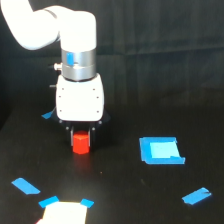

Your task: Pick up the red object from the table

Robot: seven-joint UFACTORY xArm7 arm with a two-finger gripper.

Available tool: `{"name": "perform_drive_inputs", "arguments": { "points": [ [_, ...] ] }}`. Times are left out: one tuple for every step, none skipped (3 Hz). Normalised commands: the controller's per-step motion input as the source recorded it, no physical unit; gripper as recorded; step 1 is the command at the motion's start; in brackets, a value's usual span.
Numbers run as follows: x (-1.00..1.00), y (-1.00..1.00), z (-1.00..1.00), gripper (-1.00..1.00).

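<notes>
The red object (80,143) is a small red-orange stubby block standing on the black table (125,195), left of centre. My gripper (81,134) hangs straight down from the white arm, directly over the block. The block's top sits between the dark fingers, whose tips blend into the black tabletop. I cannot tell whether the fingers press on the block's sides, or whether the block still rests on the table.
A blue tape square (161,150) lies to the exterior view's right of the block. Blue tape pieces lie at the front left (25,186), front right (196,196) and behind the arm (48,115). A bright white patch with blue corners (65,211) sits at the front edge.
</notes>
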Motion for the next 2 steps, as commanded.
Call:
{"name": "perform_drive_inputs", "arguments": {
  "points": [
    [1.00,-0.58,1.00,-1.00],
    [1.00,-0.71,1.00,-1.00]
  ]
}}
